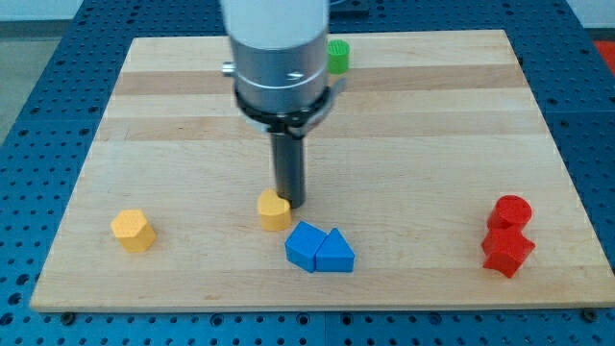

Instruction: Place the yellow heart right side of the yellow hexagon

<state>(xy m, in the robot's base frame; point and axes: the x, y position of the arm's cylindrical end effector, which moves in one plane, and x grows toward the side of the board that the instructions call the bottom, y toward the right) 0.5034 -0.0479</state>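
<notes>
At the view's left, near the bottom edge, the yellow hexagon (132,230) sits alone, with bare wood on every side. That open stretch to its right is where the yellow heart (274,209) belongs, and nothing lies in the path between them.

The heart lies near the middle of the board, well apart from the hexagon. My tip (290,203) stands against the heart's right upper side, touching it or very nearly so. I judge that placing deliberate: from that side a push toward the view's left would slide the heart along to the hexagon. There is no pincer here, only the rod, so nothing is held; the heart merely rests free on the wood.

Just below and right of the heart, a blue block (305,245) and a blue triangle (335,253) sit pressed together, near but out of the leftward path. At the top a green block (337,57) peeps from behind the arm. At the far right a red cylinder (511,210) touches a red block (506,252) below it.

The tabletop (432,144) is pale planked wood, resting on a blue perforated base (586,115); little else of the room shows.
</notes>
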